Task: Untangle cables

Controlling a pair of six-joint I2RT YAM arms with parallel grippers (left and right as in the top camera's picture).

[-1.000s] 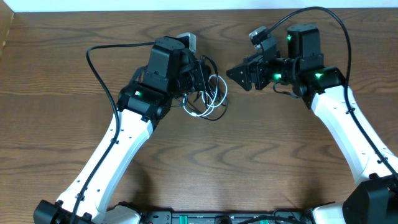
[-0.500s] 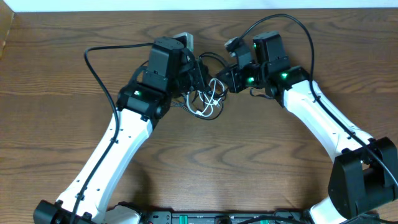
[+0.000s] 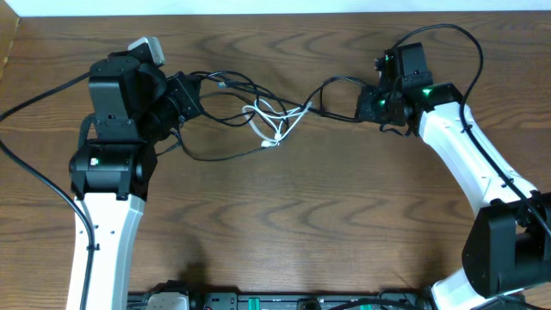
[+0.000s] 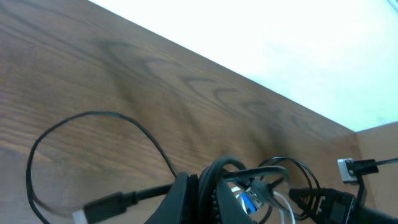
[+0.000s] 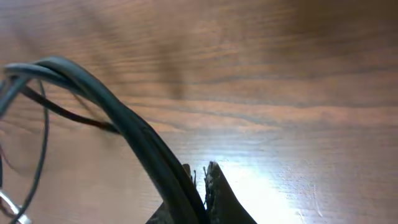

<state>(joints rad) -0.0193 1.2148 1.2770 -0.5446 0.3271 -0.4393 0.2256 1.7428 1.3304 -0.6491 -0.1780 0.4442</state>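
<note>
The cables are stretched across the far part of the table between my two grippers. Thin black cables (image 3: 228, 86) run in loops from the left, and a short white cable (image 3: 277, 122) is knotted among them at the middle. My left gripper (image 3: 183, 96) is shut on a bundle of black cable (image 4: 219, 171); a black plug (image 4: 102, 205) and a blue-tipped plug (image 4: 252, 200) lie beside its jaws. My right gripper (image 3: 368, 103) is shut on the black cables (image 5: 112, 106), which run up and left from its closed jaws (image 5: 204, 180).
Thick black arm cords (image 3: 34, 95) arc behind the left arm and over the right arm (image 3: 452, 34). The table's far edge (image 3: 275, 12) lies close behind both grippers, and its left edge (image 3: 9, 47) is near the left arm.
The right gripper reached into the tangle, shut on a black cable and pulled back right. The left arm swung left with its bundle, so the knot is now drawn out into a line.
</note>
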